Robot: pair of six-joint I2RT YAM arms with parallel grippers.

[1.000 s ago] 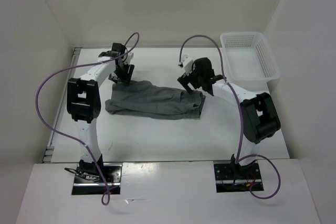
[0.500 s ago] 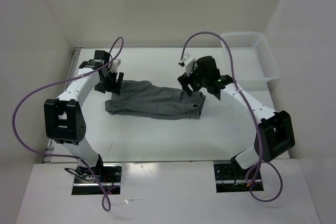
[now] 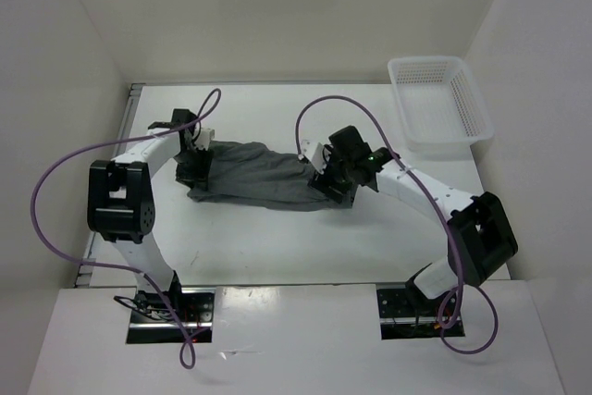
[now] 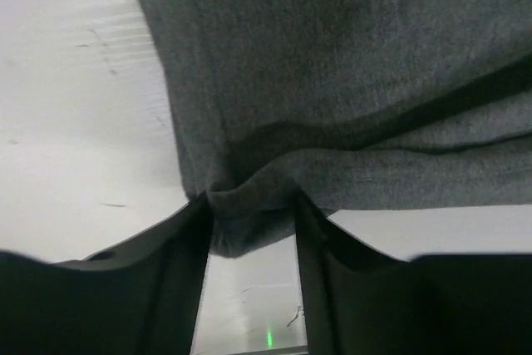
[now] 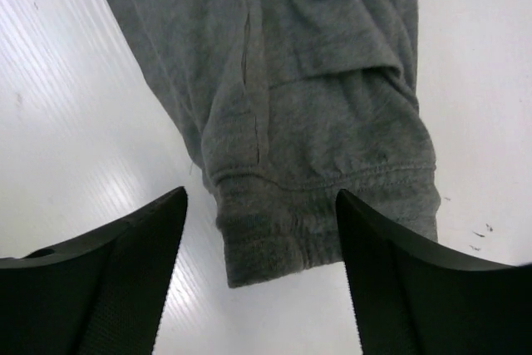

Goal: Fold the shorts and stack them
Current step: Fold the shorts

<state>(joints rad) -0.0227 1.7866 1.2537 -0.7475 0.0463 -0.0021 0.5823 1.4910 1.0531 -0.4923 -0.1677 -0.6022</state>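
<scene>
The grey shorts [image 3: 264, 176] lie flat across the middle of the table, crumpled lengthwise. My left gripper [image 3: 194, 162] sits at their left end. In the left wrist view the left gripper [image 4: 251, 205] is closing on a puckered fold of the shorts [image 4: 349, 81], which dips into the top of the gap between the fingers [image 4: 198, 239]. My right gripper [image 3: 329, 182] hovers low over the right end. In the right wrist view the right gripper [image 5: 261, 197] stands open, its fingers [image 5: 141, 255] on either side of the ribbed hem corner of the shorts [image 5: 283, 230] without touching it.
A white mesh basket [image 3: 444, 141] stands at the back right corner. White walls close in the table on the left, back and right. Purple cables loop above both arms.
My left gripper has come down onto the left end of the shorts and is closing on a fold. My right gripper has shifted toward the near edge of the right end, staying open.
</scene>
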